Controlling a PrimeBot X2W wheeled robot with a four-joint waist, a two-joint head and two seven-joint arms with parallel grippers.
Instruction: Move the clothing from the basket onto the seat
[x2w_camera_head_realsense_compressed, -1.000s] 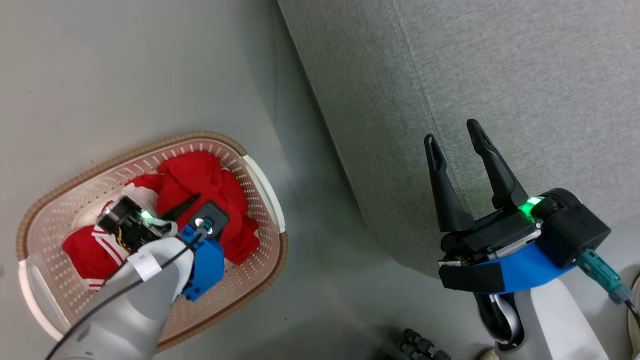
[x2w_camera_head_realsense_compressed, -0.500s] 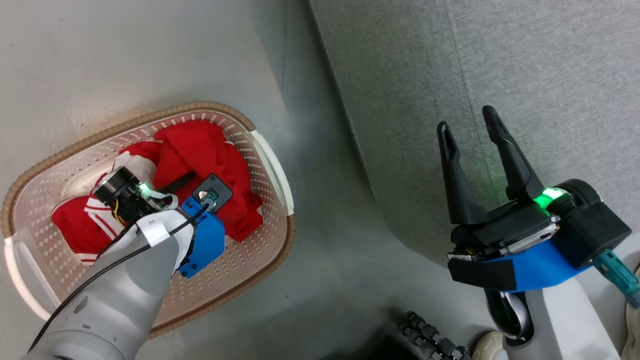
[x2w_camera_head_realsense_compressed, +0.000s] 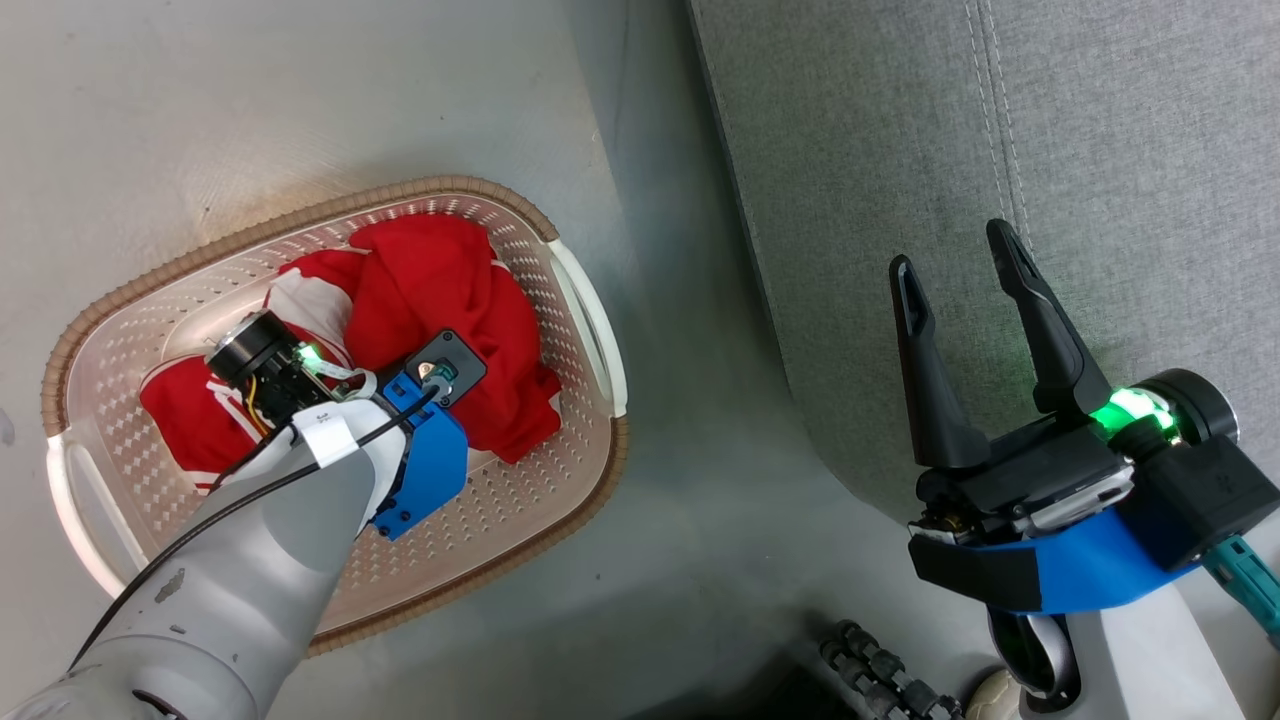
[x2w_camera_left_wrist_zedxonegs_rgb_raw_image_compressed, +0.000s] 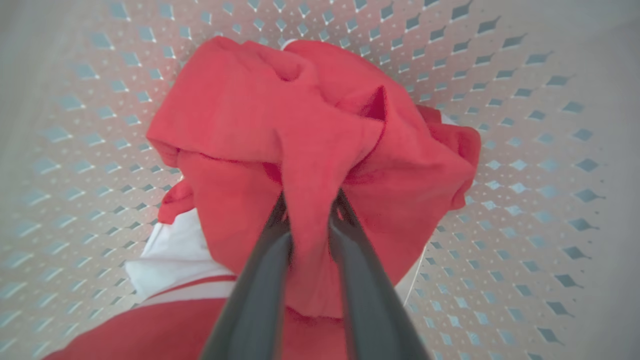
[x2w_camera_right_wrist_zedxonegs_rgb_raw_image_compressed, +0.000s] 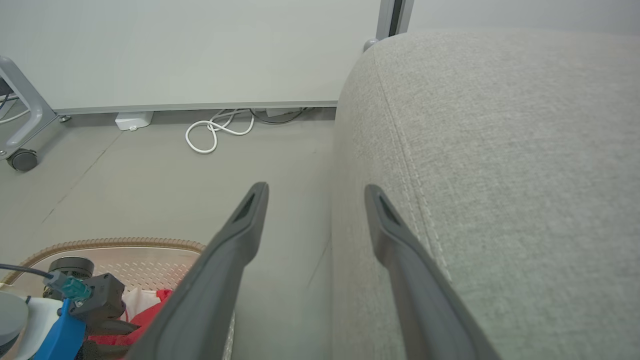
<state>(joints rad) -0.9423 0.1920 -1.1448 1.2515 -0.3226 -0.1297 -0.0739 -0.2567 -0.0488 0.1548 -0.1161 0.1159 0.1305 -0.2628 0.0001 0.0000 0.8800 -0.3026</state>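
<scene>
The L gripper (x2w_camera_left_wrist_zedxonegs_rgb_raw_image_compressed: 310, 200) is down inside the basket (x2w_camera_head_realsense_compressed: 430, 186). Its two dark fingers are pressed together on a raised fold of the plain red garment (x2w_camera_left_wrist_zedxonegs_rgb_raw_image_compressed: 280, 110), and the fabric is squeezed btw. them and hangs at both sides. This garment lies bunched in the part of the basket nearer to the seat (x2w_camera_head_realsense_compressed: 1100, 150). The striped garment (x2w_camera_head_realsense_compressed: 180, 425), red w/ white panels, lies under and beside it, toward the other end. Both pieces of clothing are in the basket. In the head view the L wrist w/ its blue bracket (x2w_camera_head_realsense_compressed: 430, 470) and the pale forearm (x2w_camera_head_realsense_compressed: 250, 570) cover the middle of the clothing, so the fingers are hidden there.

The basket stands on the grey floor (x2w_camera_head_realsense_compressed: 300, 90), apart from the seat. A strip of floor runs btw. them, and the seat's rounded side rises next to that strip. The R gripper (x2w_camera_head_realsense_compressed: 950, 245) has its fingers spread apart and grips nothing. It is over the seat's edge, near the stitched seam (x2w_camera_head_realsense_compressed: 995, 120).

Around: a black ribbed hose (x2w_camera_head_realsense_compressed: 880, 680) at the bottom of the head view. In the R wrist view a white cable (x2w_camera_right_wrist_zedxonegs_rgb_raw_image_compressed: 220, 129) lies coiled on the floor by the wall, w/ a small white box (x2w_camera_right_wrist_zedxonegs_rgb_raw_image_compressed: 132, 120) next to it and a grey frame leg w/ a caster (x2w_camera_right_wrist_zedxonegs_rgb_raw_image_compressed: 22, 160) at far left.
</scene>
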